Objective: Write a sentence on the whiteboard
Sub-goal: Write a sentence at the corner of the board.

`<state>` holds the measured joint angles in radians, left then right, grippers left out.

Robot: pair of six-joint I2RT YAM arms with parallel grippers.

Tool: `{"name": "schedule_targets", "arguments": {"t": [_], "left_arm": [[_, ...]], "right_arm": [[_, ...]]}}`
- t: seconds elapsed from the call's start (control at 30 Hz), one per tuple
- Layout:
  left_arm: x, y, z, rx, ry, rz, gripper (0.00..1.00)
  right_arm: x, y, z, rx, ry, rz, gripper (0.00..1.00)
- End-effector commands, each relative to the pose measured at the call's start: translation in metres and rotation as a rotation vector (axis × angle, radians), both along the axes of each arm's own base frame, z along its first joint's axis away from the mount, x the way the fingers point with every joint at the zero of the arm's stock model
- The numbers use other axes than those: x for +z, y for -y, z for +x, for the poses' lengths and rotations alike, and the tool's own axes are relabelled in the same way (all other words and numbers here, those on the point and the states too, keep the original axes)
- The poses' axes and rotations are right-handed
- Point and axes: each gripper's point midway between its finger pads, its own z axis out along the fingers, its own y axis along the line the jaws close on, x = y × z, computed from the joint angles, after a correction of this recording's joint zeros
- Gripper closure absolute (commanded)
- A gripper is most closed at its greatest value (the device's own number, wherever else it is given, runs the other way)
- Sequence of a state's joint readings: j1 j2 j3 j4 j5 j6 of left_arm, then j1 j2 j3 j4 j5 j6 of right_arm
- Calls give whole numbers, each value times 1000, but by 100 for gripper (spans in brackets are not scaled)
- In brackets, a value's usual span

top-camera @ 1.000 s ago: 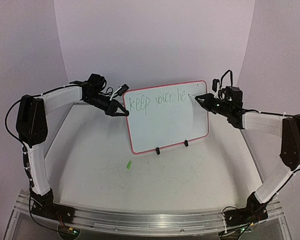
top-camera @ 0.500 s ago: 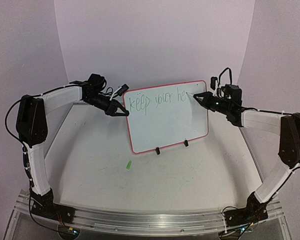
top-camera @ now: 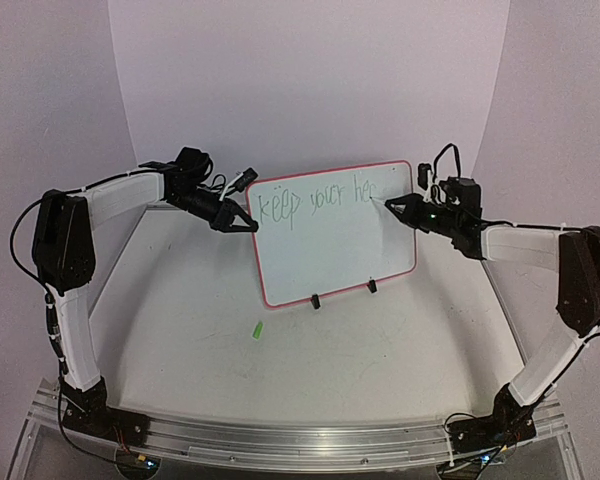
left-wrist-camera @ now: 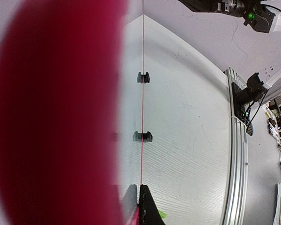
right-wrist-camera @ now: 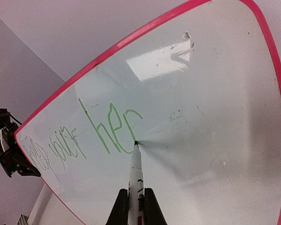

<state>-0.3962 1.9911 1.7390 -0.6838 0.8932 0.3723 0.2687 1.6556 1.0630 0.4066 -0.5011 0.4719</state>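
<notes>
Fingers of the right gripper (top-camera: 393, 204) clench a marker (top-camera: 383, 199), we see from above, its tip at the upper right of the whiteboard (top-camera: 340, 250); the left gripper (top-camera: 244, 225) clamps the whiteboard's left rim. From the left wrist we see that rim edge-on, running between closed jaws. From the right wrist the marker's long axis points into the whiteboard, tip touching just after "her"; blank surface lies rightward, nearest our right arm.

Whiteboard (top-camera: 345, 255): one line of green handwriting (top-camera: 315, 200) along the top, reads "keep your her". In the right wrist view "her" is largest and clearest, the earlier words small and faint
</notes>
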Motion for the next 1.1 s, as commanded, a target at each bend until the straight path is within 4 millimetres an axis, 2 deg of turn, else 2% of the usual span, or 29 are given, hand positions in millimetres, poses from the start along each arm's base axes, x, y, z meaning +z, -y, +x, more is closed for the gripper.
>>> {"name": "schedule_targets", "arguments": {"t": [0.0,0.17,0.4,0.53,0.7,1.07], "left_arm": [[8,0,0,-9,87,31,100],[8,0,0,-9,87,31,100],[8,0,0,-9,88,31,100],[8,0,0,-10,87,30,100],[7,0,0,-9,85,31,100],[7,0,1,-10,85,30,100]], "right_arm": [[11,11,0,-46,33,-13,100],[22,16,4,-91,54,-10,100],[46,14,13,-90,105,8,100],[51,12,18,-89,117,10,100],[50,11,20,-87,114,9,100],[23,13,12,-81,56,-1,100]]}}
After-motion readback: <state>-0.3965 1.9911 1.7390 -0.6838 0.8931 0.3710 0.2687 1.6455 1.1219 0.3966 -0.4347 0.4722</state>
